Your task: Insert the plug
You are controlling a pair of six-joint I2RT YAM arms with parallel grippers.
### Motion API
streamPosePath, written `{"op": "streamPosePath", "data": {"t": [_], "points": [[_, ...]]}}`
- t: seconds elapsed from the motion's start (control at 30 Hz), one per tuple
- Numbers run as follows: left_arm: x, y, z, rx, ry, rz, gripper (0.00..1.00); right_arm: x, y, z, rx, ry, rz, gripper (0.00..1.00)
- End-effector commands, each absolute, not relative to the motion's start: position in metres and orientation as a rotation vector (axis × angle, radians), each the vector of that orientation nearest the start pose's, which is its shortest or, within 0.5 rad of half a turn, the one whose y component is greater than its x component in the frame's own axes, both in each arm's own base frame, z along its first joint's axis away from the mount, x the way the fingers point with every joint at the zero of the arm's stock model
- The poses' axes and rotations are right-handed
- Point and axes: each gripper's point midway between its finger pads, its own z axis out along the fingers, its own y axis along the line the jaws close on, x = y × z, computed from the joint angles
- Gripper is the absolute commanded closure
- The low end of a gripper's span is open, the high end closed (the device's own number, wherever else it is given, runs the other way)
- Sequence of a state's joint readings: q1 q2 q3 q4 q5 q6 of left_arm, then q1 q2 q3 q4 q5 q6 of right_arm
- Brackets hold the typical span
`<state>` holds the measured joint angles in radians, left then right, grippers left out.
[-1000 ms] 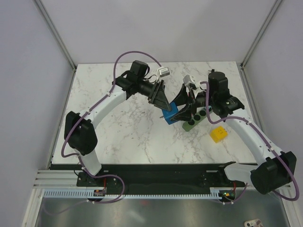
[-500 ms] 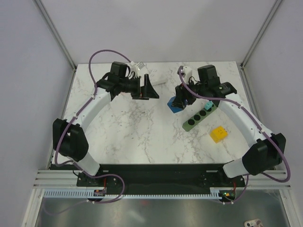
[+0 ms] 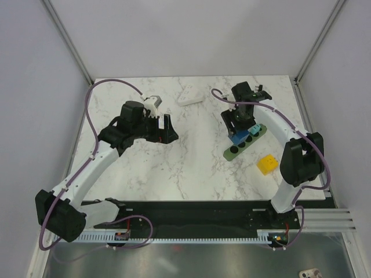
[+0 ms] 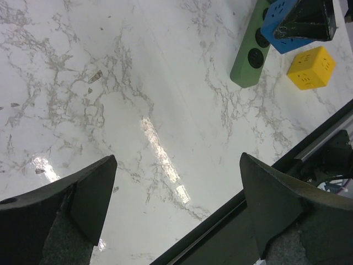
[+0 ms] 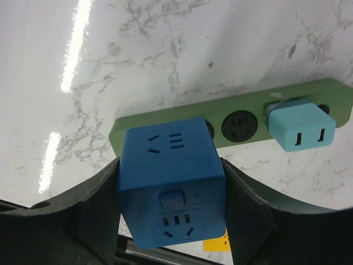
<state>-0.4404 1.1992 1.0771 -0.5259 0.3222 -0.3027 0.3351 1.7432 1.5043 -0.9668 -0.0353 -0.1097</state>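
The plug (image 5: 171, 182) is seen clamped in the right gripper (image 3: 238, 131), right over the green power strip (image 3: 233, 153) on the right side of the table. It is poised over the strip's middle, between a free socket toward the near end and the teal adapter (image 5: 298, 128) seated toward the far end. Whether its prongs have entered a socket cannot be told; the underside is hidden.

A rigid, light plastic cube is judged here: nothing soft, nothing fragile, but the smooth faces may be slippery. It is best taken by two opposite flat sides, low and square, so that it is not twisted when pressed down. That is how it is held now: the right fingers (image 5: 91, 212) are set about two thirds apart, pressed flat against the cube's left and right faces, socket side up.

The left gripper (image 4: 176, 168) is spread fully wide, well apart on the left, above bare marble. Nothing is held or touched. The yellow block (image 3: 267, 164) is left lying just near of the strip.
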Motion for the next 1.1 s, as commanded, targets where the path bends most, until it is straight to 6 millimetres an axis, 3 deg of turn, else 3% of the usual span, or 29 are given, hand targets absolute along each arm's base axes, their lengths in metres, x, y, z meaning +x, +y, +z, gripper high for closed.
{"op": "streamPosePath", "data": {"t": [0.0, 0.1, 0.23, 0.37, 0.6, 1.07], "points": [[0.286, -0.198, 0.217, 0.398, 2.19, -0.624, 0.0, 0.354, 0.103, 0.135, -0.625, 2.725, 0.034, 1.0], [0.283, -0.202, 0.219, 0.415, 2.184, -0.646, 0.0, 0.358, 0.084, 0.129, -0.593, 2.763, -0.024, 1.0], [0.281, -0.205, 0.218, 0.424, 2.188, -0.664, 0.0, 0.365, 0.076, 0.123, -0.572, 2.789, 0.008, 1.0], [0.28, -0.204, 0.219, 0.426, 2.185, -0.659, 0.0, 0.363, 0.086, 0.123, -0.61, 2.783, 0.111, 1.0], [0.28, -0.205, 0.216, 0.425, 2.196, -0.665, 0.0, 0.347, 0.085, 0.109, -0.647, 2.829, 0.134, 1.0], [0.279, -0.205, 0.216, 0.428, 2.196, -0.673, 0.0, 0.349, 0.088, 0.089, -0.696, 2.85, 0.16, 1.0]]}}
